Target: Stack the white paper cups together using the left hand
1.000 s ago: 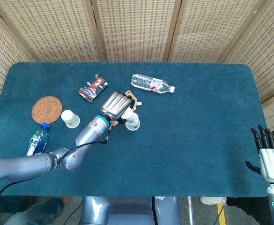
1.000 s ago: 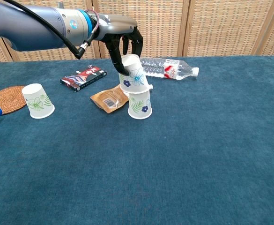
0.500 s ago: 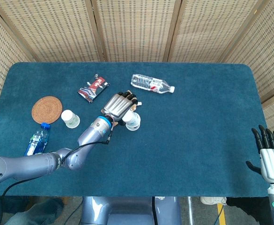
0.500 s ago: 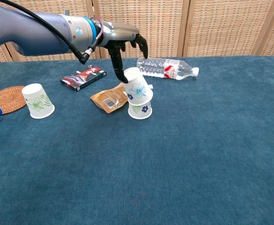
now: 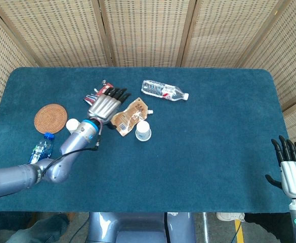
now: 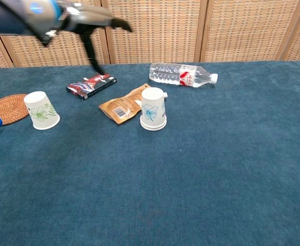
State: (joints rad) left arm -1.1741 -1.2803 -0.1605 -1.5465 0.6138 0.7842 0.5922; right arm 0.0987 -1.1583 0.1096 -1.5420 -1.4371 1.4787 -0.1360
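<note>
Cups first: two of them stand nested upside down as one stack (image 6: pixel 153 108) near the middle of the table (image 5: pixel 213 152), a little toward its far edge, touching nothing but the cloth and the brown pouch (image 5: pixel 129 116) just beside them. A third, loose cup (image 6: pixel 41 109) stands upside down well apart, toward the left edge, close by the woven coaster (image 5: pixel 50 118).

Left hand (image 5: pixel 104 104) holds nothing; its fingers are spread and it hangs above the table between the stack and the loose cup, over the dark packet (image 6: pixel 91 84). In the chest view it is blurred, so the exact set of its fingers cannot be told there. Right hand (image 5: pixel 291 167) shows only at the near right corner, off the table edge, fingers straight and apart, holding nothing.

By my judgement one stacking is done and the step in hand is the reach for the loose cup. That calls for bringing the left hand down leftward around the cup's wall, gripping it lightly enough not to crush the paper, lifting it clear, carrying it over the stack and lowering it squarely so it slides on without tipping the pair. A clear bottle (image 5: pixel 164 91) near the far edge and a blue-capped one (image 5: pixel 40 150) at the left edge lie out of that path.
</note>
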